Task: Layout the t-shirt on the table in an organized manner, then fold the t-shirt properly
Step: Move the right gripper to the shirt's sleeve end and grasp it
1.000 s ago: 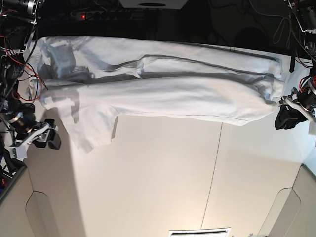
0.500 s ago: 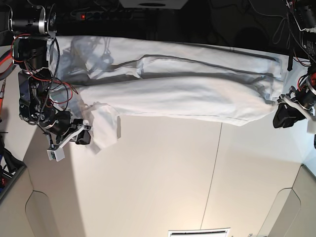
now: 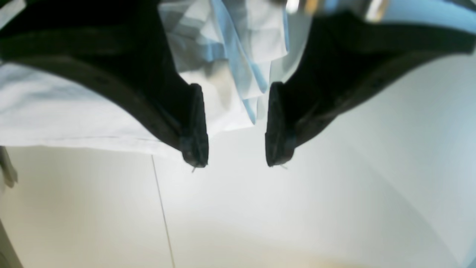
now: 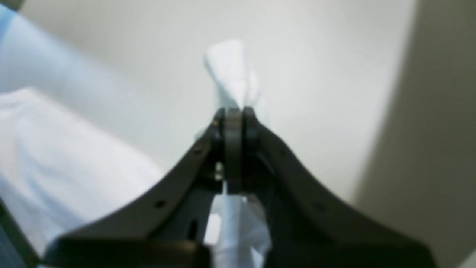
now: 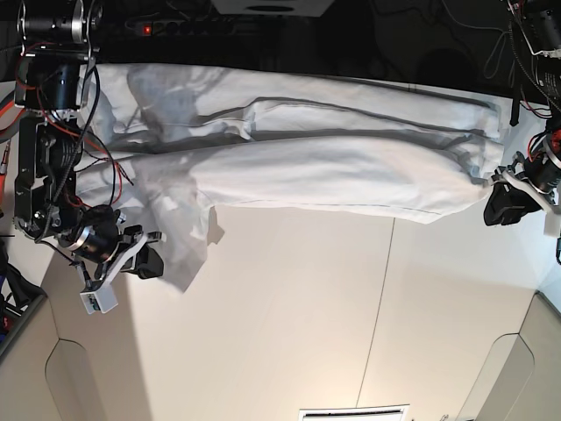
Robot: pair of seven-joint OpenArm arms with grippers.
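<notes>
The white t-shirt lies stretched in long folds across the far part of the off-white table. My right gripper is at the shirt's left end, shut on a bunched piece of the sleeve. In the right wrist view the right gripper pinches white cloth that sticks out past its tips. At the shirt's right end my left gripper is open. In the left wrist view the left gripper hovers over bare table, with the folded hem lying between the upper parts of its fingers.
A thin dark seam runs across the table. Rounded cut-outs mark the near edge. Beyond the far edge there is a power strip and cables in a dark area. A white slatted object sits at the bottom edge.
My right gripper has swung in from the left, closed on the sleeve and bunched it, then shifted slightly toward the near edge. The left arm has stayed still.
</notes>
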